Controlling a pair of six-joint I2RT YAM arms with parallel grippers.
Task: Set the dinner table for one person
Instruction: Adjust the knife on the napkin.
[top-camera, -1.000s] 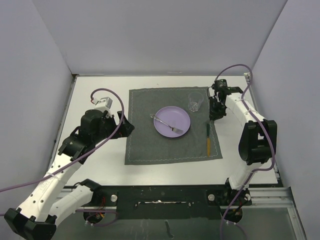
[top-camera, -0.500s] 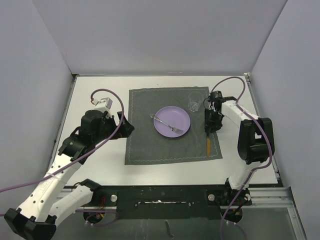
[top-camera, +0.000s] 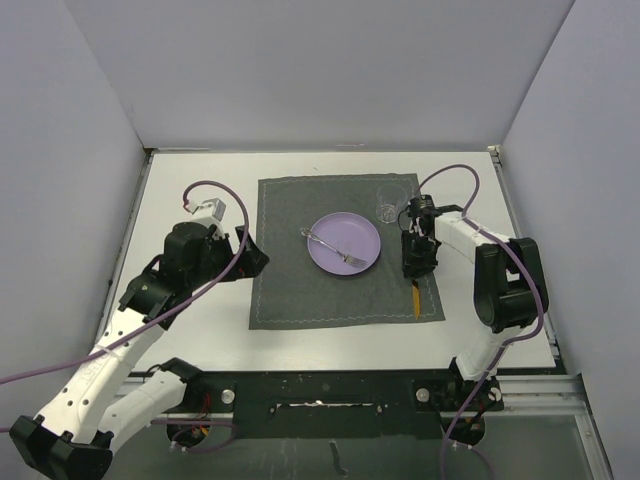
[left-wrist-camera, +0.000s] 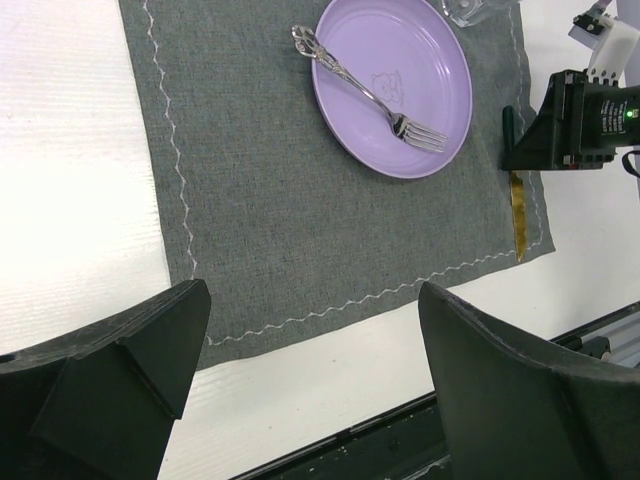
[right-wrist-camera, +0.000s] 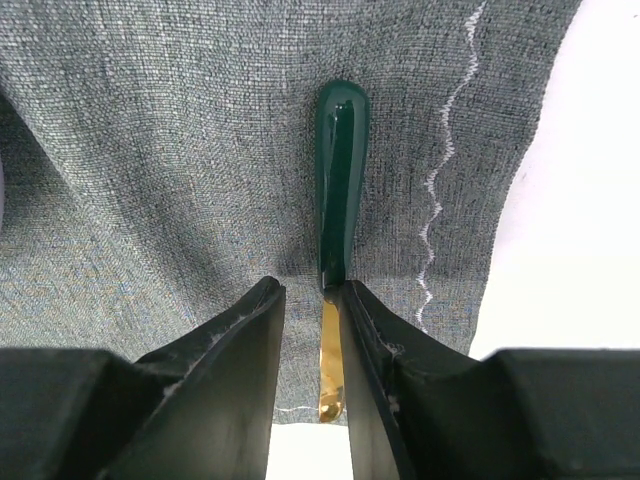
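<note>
On the white dinner table (top-camera: 232, 165) lies a dark grey placemat (top-camera: 300, 290). On it are a purple plate (top-camera: 356, 231) with a silver fork (top-camera: 333, 248) across it, and a clear glass (top-camera: 390, 205) at the far right corner. A knife (top-camera: 415, 298) with a green handle and gold blade lies along the mat's right edge. My right gripper (right-wrist-camera: 312, 290) is low over the knife (right-wrist-camera: 340, 180). Its jaws are narrowly open astride the point where handle meets blade, the right finger against it. My left gripper (left-wrist-camera: 312, 290) is open and empty above the mat's near left part.
The left wrist view shows the plate (left-wrist-camera: 420, 70), the fork (left-wrist-camera: 365, 90), the knife's gold blade (left-wrist-camera: 517, 215) and the table's metal-rail front edge (left-wrist-camera: 600, 335). Grey walls enclose the table on three sides. The arm bases sit at the near edge.
My right gripper has moved from beside the glass toward the near side and come down over the knife. The left arm has barely moved.
</note>
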